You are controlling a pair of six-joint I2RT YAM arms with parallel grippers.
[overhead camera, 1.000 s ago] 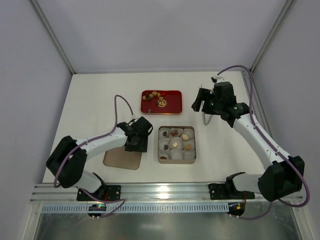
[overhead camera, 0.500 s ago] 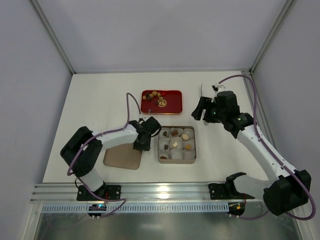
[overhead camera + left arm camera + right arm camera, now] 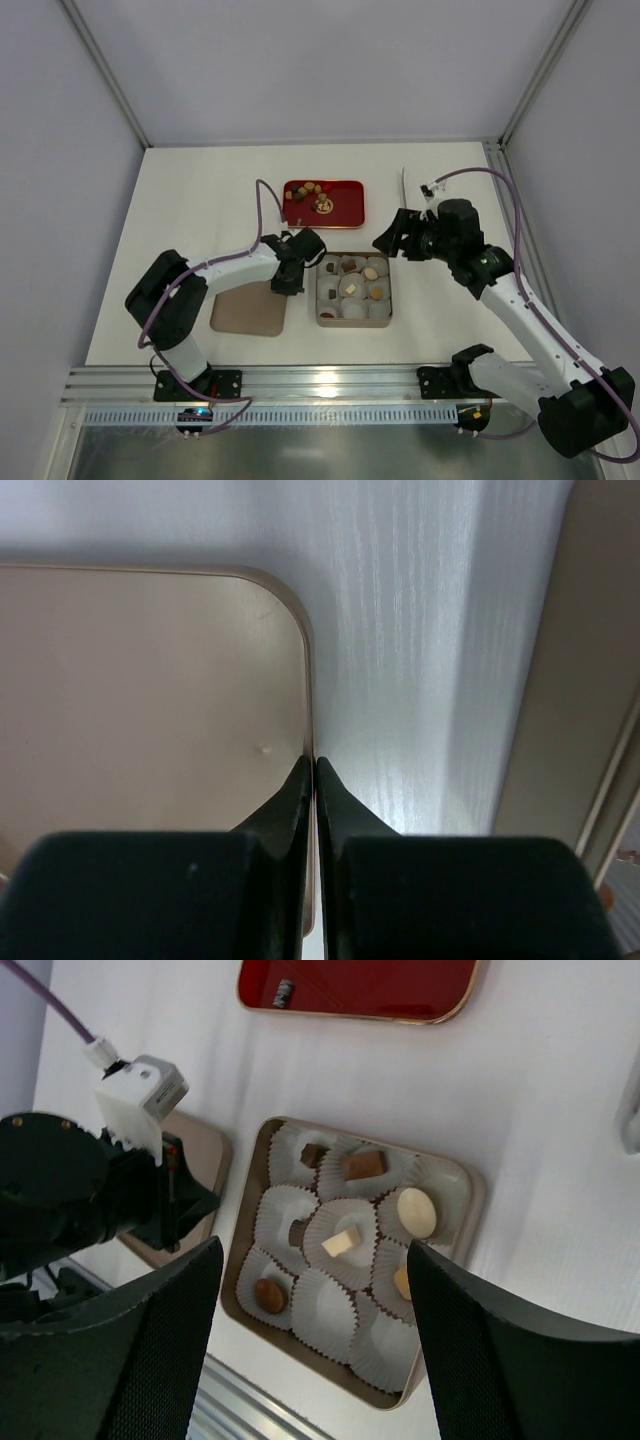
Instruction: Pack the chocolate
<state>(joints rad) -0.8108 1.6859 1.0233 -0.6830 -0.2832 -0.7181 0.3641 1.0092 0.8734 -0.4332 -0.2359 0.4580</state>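
Chocolate lies in two places: several pieces on the red tray (image 3: 322, 203) and several in white paper cups inside the tan box (image 3: 353, 289). The right wrist view shows a cream square (image 3: 341, 1241), a cream round (image 3: 416, 1212) and a brown oval (image 3: 268, 1295) in the box (image 3: 475, 1210). My right gripper (image 3: 395, 232) hangs open above the box's right side, and its fingers (image 3: 150, 1350) hold nothing. My left gripper (image 3: 287, 280) sits at the right edge of the flat tan lid (image 3: 150, 700). Its jaws are shut on the lid's thin rim.
The lid (image 3: 248, 312) lies left of the box on the white table. A thin white object (image 3: 404, 185) lies behind the right gripper. The red tray (image 3: 360, 988) lies beyond the box. A metal rail runs along the near edge.
My left gripper has closed at the lid's right edge, and the lid has shifted slightly. My right gripper has swung left and toward the near edge, nearer the box.
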